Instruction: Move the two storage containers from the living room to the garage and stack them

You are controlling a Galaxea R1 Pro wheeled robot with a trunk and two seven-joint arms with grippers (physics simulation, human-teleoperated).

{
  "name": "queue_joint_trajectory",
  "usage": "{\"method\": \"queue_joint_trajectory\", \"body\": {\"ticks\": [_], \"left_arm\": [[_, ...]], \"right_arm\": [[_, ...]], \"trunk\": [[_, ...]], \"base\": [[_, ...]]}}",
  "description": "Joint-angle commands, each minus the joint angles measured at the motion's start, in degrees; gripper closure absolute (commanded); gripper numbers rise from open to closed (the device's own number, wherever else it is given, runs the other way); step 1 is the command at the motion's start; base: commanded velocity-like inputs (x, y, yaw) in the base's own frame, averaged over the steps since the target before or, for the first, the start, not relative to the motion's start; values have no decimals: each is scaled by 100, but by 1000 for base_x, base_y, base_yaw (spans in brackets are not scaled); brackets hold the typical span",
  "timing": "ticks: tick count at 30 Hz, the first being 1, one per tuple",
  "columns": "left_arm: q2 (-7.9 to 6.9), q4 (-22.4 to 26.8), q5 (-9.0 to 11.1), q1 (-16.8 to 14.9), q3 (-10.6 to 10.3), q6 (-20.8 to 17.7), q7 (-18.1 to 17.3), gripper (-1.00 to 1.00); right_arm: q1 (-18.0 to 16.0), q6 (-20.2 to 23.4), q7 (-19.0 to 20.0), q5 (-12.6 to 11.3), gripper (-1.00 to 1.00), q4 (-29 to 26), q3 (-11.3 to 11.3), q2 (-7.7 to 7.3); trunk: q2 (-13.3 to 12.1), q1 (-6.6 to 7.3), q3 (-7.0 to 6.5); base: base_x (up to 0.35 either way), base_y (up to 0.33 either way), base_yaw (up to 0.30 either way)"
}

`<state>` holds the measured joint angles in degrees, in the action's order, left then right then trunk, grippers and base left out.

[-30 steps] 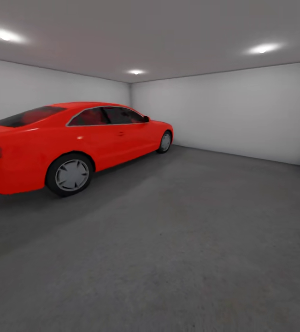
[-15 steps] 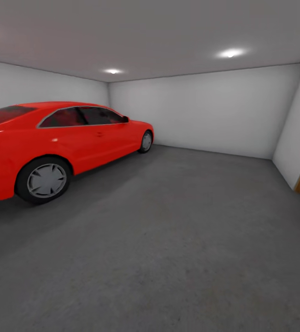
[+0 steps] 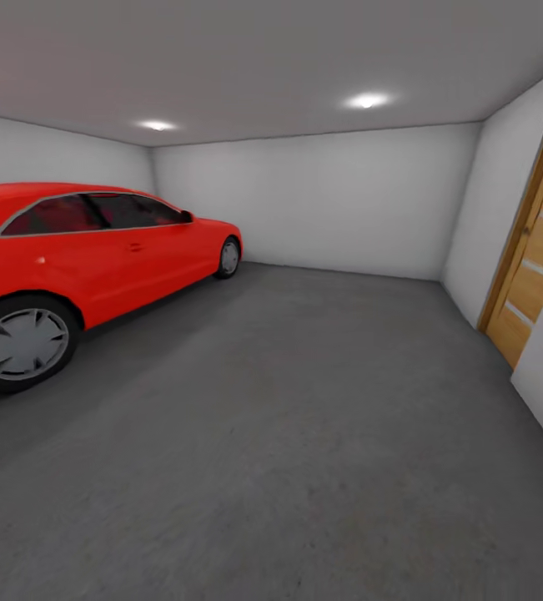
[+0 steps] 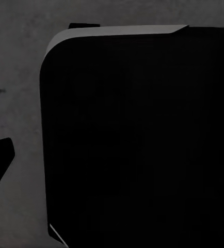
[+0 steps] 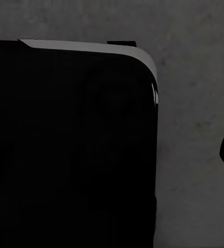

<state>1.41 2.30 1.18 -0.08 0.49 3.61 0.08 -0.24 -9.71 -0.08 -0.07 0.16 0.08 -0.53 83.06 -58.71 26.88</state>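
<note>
The head view looks across the garage, a room with plain white walls (image 3: pixel 321 200) and a grey ceiling with round recessed lights (image 3: pixel 368 101). The rough dark grey concrete floor (image 3: pixel 288 417) spreads from the near edge of the room to the far wall. A glossy red car with dark windows and a silver-spoked wheel (image 3: pixel 79 250) stands on the floor along the left wall, its nose pointing toward the far left corner. On the right wall, near the far right corner, a wooden plank door in a light brown frame (image 3: pixel 534 267) reaches down to the floor.

The left wrist view looks down on the same grey concrete (image 4: pixel 16 93), with a big black rounded-corner body of the robot (image 4: pixel 138 139) covering most of it; a small dark tip pokes in at one edge, too little of it showing to tell whether the left gripper is spread or closed. The right wrist view is alike: concrete (image 5: pixel 194 103), the black rounded body (image 5: pixel 70 144), a dark tip at the edge, and I cannot tell the right gripper's state either
</note>
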Motion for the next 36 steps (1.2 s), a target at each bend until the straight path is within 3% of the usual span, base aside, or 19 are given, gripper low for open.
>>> {"method": "queue_joint_trajectory", "body": {"ticks": [1,19,36], "left_arm": [[0,-1,13,-1,3,17,1,-100],[0,-1,13,-1,5,17,1,-100],[9,-1,15,-1,3,-1,1,-100]], "right_arm": [[-2,-15,-1,-1,-100,1,1,0],[-2,-9,-1,1,-100,2,1,0],[-3,34,-1,7,-100,2,1,-9]], "trunk": [[2,-2,5],[2,-2,5],[2,-2,5]], "base": [[208,0,-286],[252,0,-277],[312,0,-17]]}}
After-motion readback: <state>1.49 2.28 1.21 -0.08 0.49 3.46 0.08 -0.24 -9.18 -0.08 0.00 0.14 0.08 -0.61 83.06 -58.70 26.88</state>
